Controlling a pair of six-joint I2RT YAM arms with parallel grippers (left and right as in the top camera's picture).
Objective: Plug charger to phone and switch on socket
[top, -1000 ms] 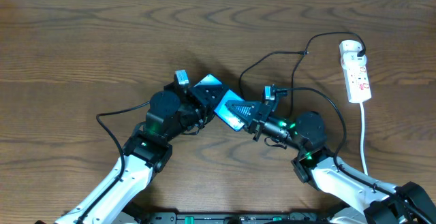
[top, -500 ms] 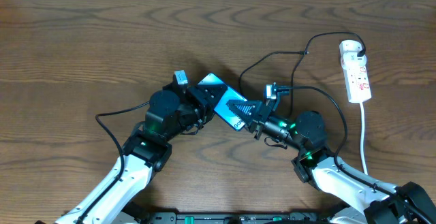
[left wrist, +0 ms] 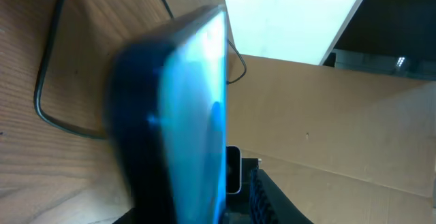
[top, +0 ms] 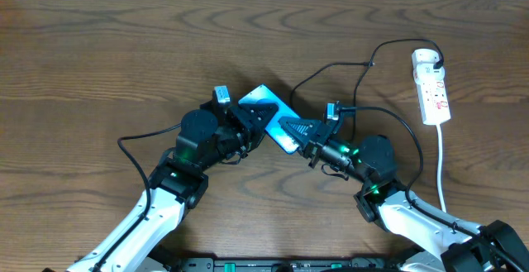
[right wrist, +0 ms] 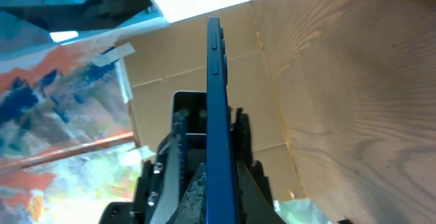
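The phone (top: pixel 266 105), its screen bright blue, is lifted flat mid-table between both grippers. My right gripper (top: pixel 296 129) is shut on its lower right end; in the right wrist view the phone (right wrist: pixel 216 115) is seen edge-on, clamped in the right gripper (right wrist: pixel 218 176). My left gripper (top: pixel 254 126) straddles its left side. The left wrist view shows the blurred phone (left wrist: pixel 184 115) inside the left gripper (left wrist: pixel 211 190), with a gap to the one visible finger (left wrist: pixel 269 197). The charger cable (top: pixel 331 72) loops from its white plug head (top: pixel 424 57) in the socket (top: pixel 433 90); its tip is hidden.
The socket's white cord (top: pixel 442 156) runs down the right side to the table's front edge. A loop of black charger cable (left wrist: pixel 54 81) lies on the wood behind the phone. Thick black robot cables trail beside both arms.
The phone has turned and shifted a little up and right with the right gripper. The left jaws have eased slightly wider around it.
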